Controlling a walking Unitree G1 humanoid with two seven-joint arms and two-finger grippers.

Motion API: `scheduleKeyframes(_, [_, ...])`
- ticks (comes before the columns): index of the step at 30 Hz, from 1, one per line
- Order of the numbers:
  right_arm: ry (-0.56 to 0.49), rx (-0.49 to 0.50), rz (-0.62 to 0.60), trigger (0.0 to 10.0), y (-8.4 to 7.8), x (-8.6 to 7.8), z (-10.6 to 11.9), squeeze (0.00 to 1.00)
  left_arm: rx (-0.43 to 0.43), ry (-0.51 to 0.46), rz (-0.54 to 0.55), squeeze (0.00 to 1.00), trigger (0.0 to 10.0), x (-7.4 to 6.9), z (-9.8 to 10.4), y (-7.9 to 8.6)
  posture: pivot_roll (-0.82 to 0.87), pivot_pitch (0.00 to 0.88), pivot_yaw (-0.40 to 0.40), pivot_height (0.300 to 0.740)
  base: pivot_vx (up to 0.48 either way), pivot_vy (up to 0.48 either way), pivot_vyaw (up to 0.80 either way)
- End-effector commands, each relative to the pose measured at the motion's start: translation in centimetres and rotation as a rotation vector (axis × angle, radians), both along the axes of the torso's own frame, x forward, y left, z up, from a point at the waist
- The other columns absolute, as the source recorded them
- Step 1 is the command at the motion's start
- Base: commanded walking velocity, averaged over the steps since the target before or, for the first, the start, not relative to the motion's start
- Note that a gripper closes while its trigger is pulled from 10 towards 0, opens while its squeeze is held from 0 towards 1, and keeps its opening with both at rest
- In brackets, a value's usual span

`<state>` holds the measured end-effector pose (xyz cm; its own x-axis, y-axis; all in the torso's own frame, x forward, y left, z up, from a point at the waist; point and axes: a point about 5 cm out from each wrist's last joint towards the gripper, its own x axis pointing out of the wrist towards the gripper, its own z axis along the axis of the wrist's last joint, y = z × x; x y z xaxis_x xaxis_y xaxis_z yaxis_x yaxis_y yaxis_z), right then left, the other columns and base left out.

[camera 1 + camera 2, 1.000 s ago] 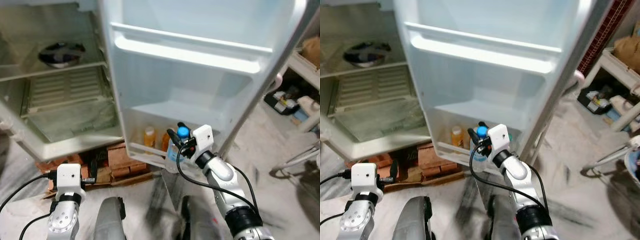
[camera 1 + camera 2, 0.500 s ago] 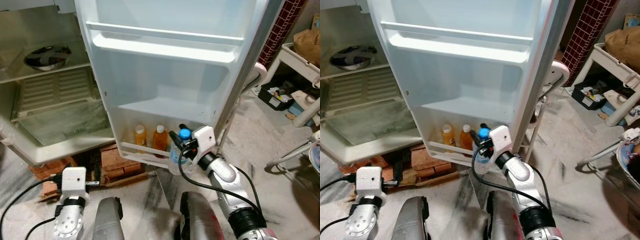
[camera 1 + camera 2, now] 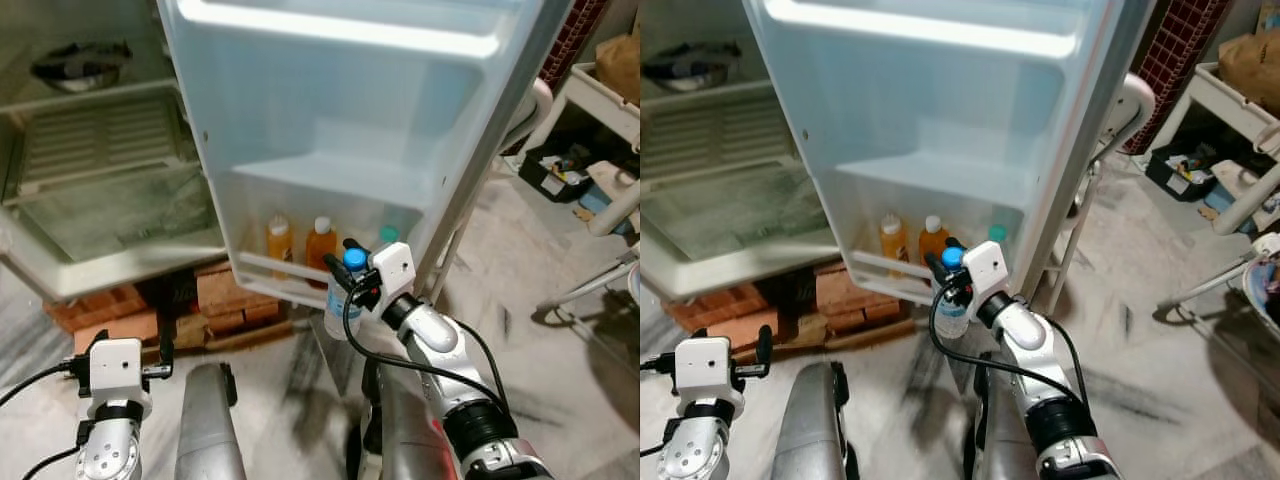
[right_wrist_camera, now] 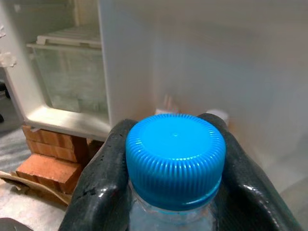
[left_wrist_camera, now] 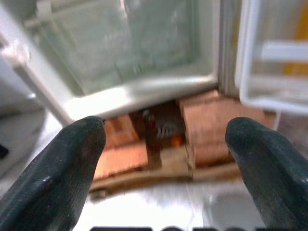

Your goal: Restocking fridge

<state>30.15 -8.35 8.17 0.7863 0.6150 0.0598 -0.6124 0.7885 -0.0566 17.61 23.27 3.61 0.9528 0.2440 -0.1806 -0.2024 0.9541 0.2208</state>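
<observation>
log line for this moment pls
right gripper: shut on water bottle | at fridge door bottom shelf | left gripper: open, idle

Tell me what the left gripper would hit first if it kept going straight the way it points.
Probably the bricks under the fridge. The open left gripper aims low at them, with bare floor between; depth is hard to judge.

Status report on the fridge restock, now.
Right gripper shut on blue-capped water bottle, held at the fridge door's bottom shelf. Left gripper open, idle, low. Two orange bottles and a green-capped one already on that shelf.
</observation>
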Motion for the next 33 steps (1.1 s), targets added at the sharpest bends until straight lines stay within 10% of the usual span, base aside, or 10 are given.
scheduleKeyframes(1, [-0.072, -0.005, 0.021, 10.0, 0.9, 0.6, 1.2, 0.0, 0.013, -0.006, 0.003, 0.0, 10.0, -0.4, 0.5, 0.3, 0.13, 0.196, -0.034, 0.512, 0.0, 0.0, 0.0])
scheduleKeyframes(13, [-0.399, -0.053, -0.024, 10.0, 5.5, 3.7, 7.7, 0.0, 0.148, 0.006, 0.037, 0.0, 10.0, -3.5, 2.3, 0.9, 0.19, 0.299, -0.041, 0.512, 0.0, 0.0, 0.0])
scheduleKeyframes(33, [-0.727, -0.279, -0.235, 10.0, 2.4, 5.5, 10.4, 0.0, 0.166, 0.054, 0.046, 0.0, 10.0, -5.3, 3.1, 0.8, 0.24, 0.353, -0.03, 0.512, 0.0, 0.0, 0.0])
